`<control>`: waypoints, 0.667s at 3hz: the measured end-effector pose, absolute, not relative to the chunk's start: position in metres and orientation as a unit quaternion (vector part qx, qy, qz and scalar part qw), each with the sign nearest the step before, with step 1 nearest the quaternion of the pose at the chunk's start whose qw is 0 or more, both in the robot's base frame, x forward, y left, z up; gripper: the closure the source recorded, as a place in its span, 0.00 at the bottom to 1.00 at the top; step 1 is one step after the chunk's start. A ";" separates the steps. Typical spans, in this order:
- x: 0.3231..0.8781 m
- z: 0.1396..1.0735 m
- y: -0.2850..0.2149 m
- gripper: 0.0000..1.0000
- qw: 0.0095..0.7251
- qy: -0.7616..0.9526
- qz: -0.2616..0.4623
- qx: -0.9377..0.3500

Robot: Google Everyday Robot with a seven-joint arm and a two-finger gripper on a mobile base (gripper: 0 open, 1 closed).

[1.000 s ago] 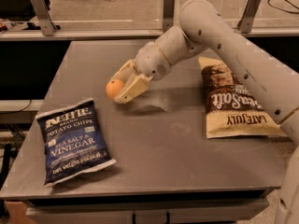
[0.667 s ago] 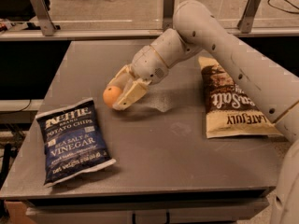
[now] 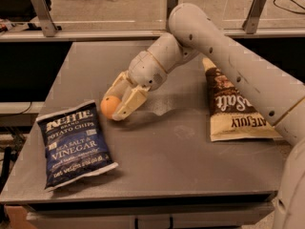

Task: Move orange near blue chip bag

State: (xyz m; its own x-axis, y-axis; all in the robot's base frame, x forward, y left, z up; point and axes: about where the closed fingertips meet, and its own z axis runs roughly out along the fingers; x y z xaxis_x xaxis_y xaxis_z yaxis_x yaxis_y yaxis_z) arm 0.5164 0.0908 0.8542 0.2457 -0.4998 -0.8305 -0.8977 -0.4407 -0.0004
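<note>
My gripper (image 3: 113,105) is opening around the orange (image 3: 110,107), a small round orange fruit, low over the grey table (image 3: 167,156), left of centre. The blue chip bag (image 3: 74,142), navy with white "Sea Salt & Vinegar" lettering, lies flat at the table's front left. The orange is just above and to the right of the bag's top right corner, a short gap apart from it. My arm (image 3: 214,46) reaches in from the right.
A brown-and-cream "Late July Sea Salt" bag (image 3: 231,104) lies on the right side of the table under my arm. Beyond the table's far edge runs a rail with metal posts (image 3: 43,11). The table's front edge (image 3: 143,197) is near.
My gripper has moved left toward the blue bag with the orange and is now opening. The bags have not moved.
</note>
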 end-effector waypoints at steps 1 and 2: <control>0.514 0.853 0.092 0.00 0.246 0.465 0.401 -0.750; 0.513 0.853 0.092 0.00 0.245 0.465 0.400 -0.751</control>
